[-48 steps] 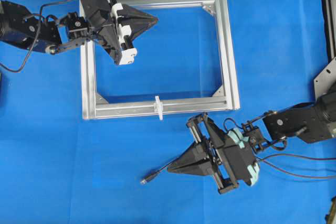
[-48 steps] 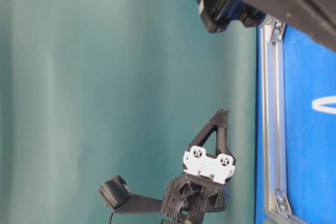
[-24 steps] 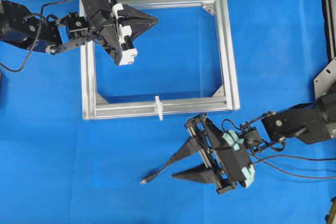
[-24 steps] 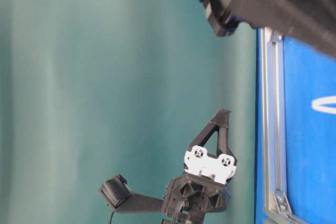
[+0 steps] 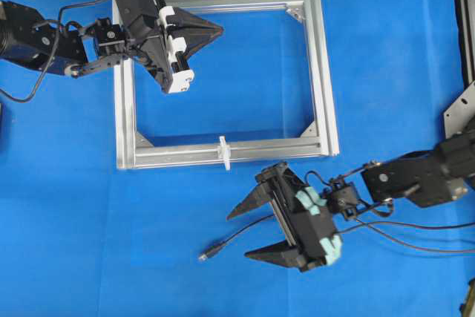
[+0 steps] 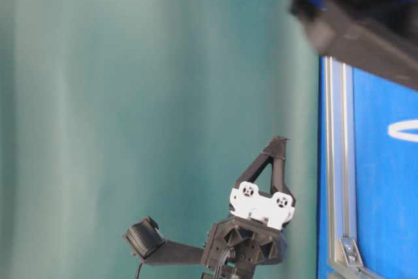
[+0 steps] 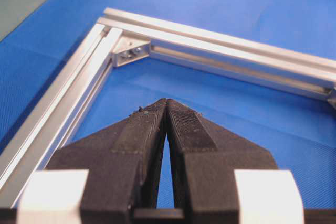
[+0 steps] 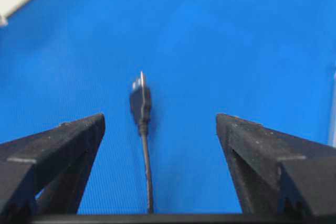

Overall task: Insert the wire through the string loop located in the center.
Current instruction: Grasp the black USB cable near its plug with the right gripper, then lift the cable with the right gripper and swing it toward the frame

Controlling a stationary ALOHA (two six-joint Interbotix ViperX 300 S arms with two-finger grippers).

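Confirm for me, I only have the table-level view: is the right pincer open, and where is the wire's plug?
Observer: The right pincer is open, jaws spread wide. The wire runs between them, untouched, and its plug lies flat on the blue mat ahead.
Operator: Left pincer?
Observer: The left pincer is shut on nothing, above the silver frame near its top-left corner.
Operator: Loop threaded yet?
Observer: No. The string loop stands on the frame's near bar with nothing through it, and the plug lies on the mat apart from it.
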